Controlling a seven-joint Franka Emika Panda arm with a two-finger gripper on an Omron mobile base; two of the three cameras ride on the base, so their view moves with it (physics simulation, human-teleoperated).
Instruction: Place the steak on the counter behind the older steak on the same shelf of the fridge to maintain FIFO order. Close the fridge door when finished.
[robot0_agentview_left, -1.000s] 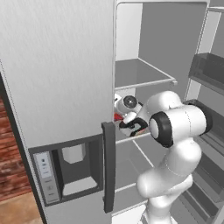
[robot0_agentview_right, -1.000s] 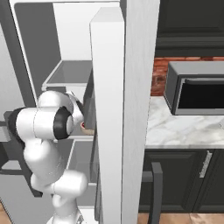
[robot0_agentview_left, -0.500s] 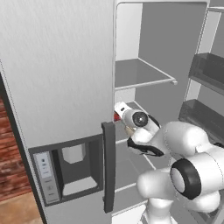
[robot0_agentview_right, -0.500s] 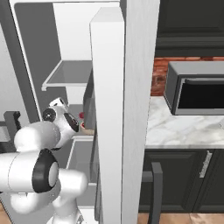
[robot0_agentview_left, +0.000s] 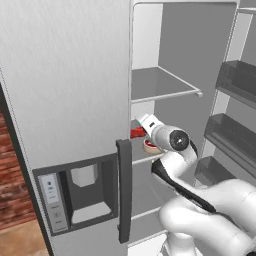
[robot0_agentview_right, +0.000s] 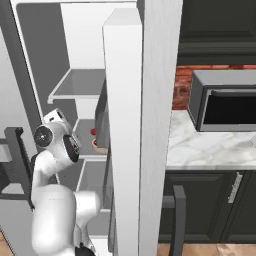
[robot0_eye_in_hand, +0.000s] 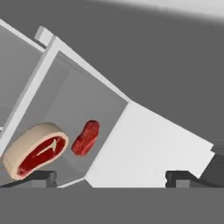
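Wide apart and empty, my pincer (robot0_eye_in_hand: 112, 176) holds nothing; its two dark tips show at the bottom of the hand view with bare space between them. From the hand I see two pieces of meat on one pale grey shelf (robot0_eye_in_hand: 87, 103) of the fridge (robot0_agentview_left: 65, 75): a small glossy red steak (robot0_eye_in_hand: 86, 137), an irregular oval, and just beside it a round steak (robot0_eye_in_hand: 36, 149) with a pale fat rim and a red marbled face. They lie close, apart from each other, and I cannot tell from this tilted view which is nearer the back.

From the left base view both meats are partly hidden: a sliver of red (robot0_agentview_left: 137, 132) behind the door edge and the pale rim (robot0_agentview_left: 150, 146) beside my wrist. That view gives the dispenser door with its dark bar handle (robot0_agentview_left: 124, 190) and the grey bins (robot0_agentview_left: 235, 82) of the open door.

Across in the right base view stand the veined white marble counter (robot0_agentview_right: 210, 145), a silver microwave (robot0_agentview_right: 222, 100) and red brick behind it.
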